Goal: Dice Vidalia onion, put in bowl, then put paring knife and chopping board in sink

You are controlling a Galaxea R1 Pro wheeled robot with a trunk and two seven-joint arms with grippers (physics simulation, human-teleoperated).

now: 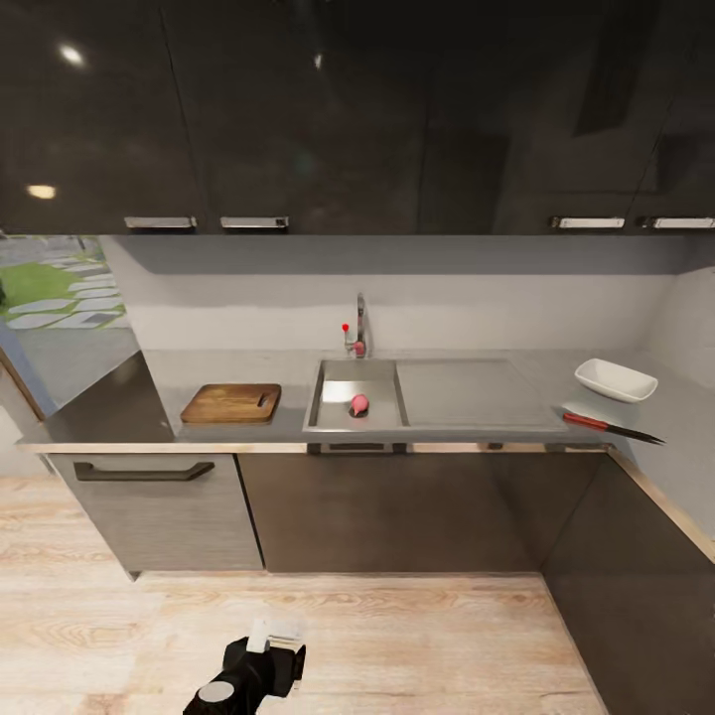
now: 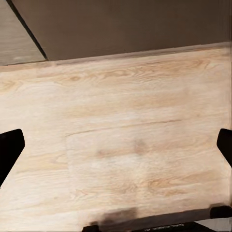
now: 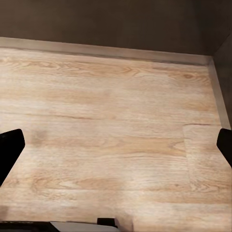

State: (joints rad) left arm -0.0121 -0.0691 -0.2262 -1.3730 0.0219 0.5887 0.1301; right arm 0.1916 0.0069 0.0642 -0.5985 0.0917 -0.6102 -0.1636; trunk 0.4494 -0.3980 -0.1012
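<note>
The head view looks across a stretch of wood floor point(image 1: 397, 636) at a kitchen counter point(image 1: 288, 422) with dark cabinets point(image 1: 387, 506) below and glossy dark wall cupboards point(image 1: 397, 109) above. The sink point(image 1: 343, 417) is set in the middle of the counter, with its tap point(image 1: 359, 333) and red knob at the back and the flat drainboard point(image 1: 467, 392) running off to the right. The onion point(image 1: 358, 404), a small pinkish lump, lies inside the basin near its front right part. The chopping board point(image 1: 231, 403) lies flat on the counter just left of the sink, apart from it. The knife point(image 1: 613, 428), red-handled with a dark blade, lies near the counter's front edge well to the right, beyond the drainboard, and the white bowl point(image 1: 616, 380) sits just behind it, close but not touching. So the onion and the knife are well apart, with the drainboard between them, and the board is on the far side of the sink from the knife. At the bottom of the head view a dark arm point(image 1: 248, 675) shows low over the floor, far from the counter. In the wrist views both the left gripper point(image 2: 116, 145) and the right gripper point(image 3: 116, 145) hang over bare floor with their dark fingertips point(image 2: 10, 147) spread wide to either edge and nothing between them; cabinet fronts point(image 3: 116, 21) show beyond.
</note>
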